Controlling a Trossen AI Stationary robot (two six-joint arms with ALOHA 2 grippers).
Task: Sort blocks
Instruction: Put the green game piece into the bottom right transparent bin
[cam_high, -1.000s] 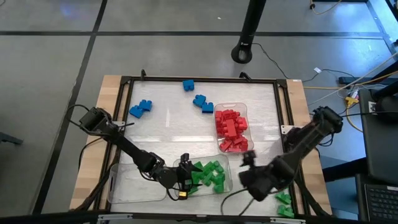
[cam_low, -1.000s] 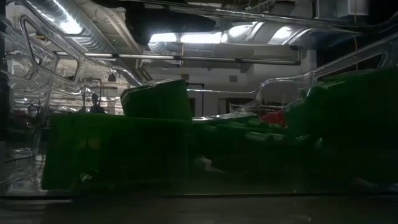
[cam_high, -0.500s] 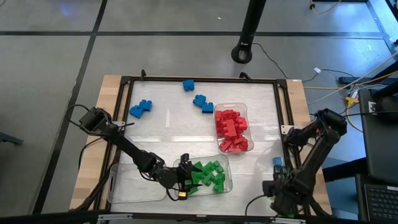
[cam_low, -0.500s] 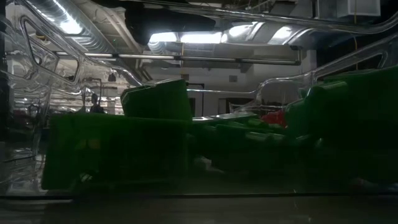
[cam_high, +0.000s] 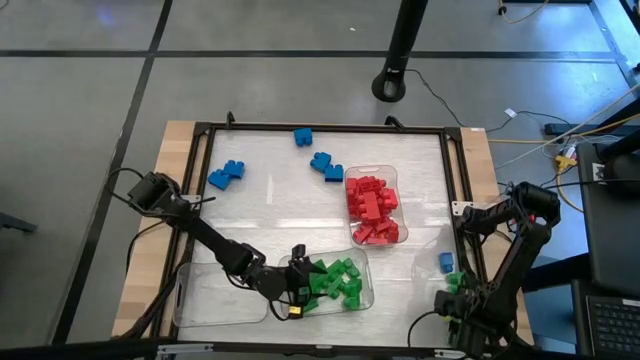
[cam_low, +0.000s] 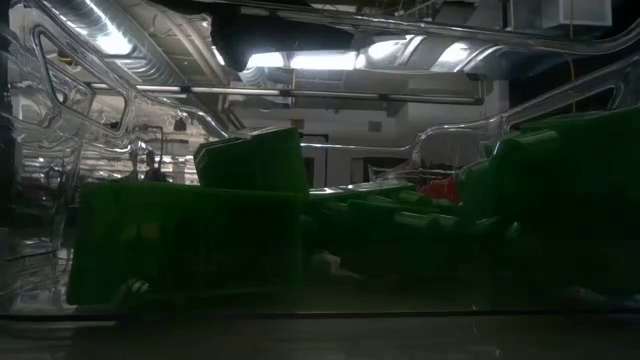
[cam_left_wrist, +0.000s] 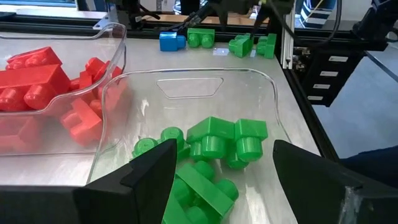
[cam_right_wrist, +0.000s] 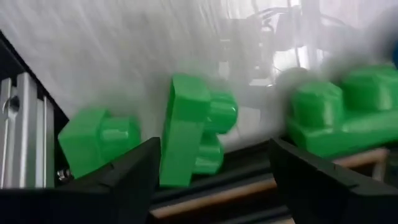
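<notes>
Glossy plastic blocks (cam_left_wrist: 217, 146), clear shiny plastic tray (cam_left_wrist: 261, 93) — matt wooden table edge (cam_high: 180, 140), brushed metal frame (cam_high: 320, 128)

Red blocks (cam_high: 372, 205) fill one clear tray (cam_high: 390, 173); green blocks (cam_high: 335, 280) lie heaped in another (some tilted). Blue blocks (cam_high: 227, 174) lie loose on the table, and a few green ones (cam_right_wrist: 196, 127) lie at its corner.

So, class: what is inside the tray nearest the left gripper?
The tray holds only green blocks, piled at one end. The left gripper, open, overhangs them, hiding any beneath it.
</notes>
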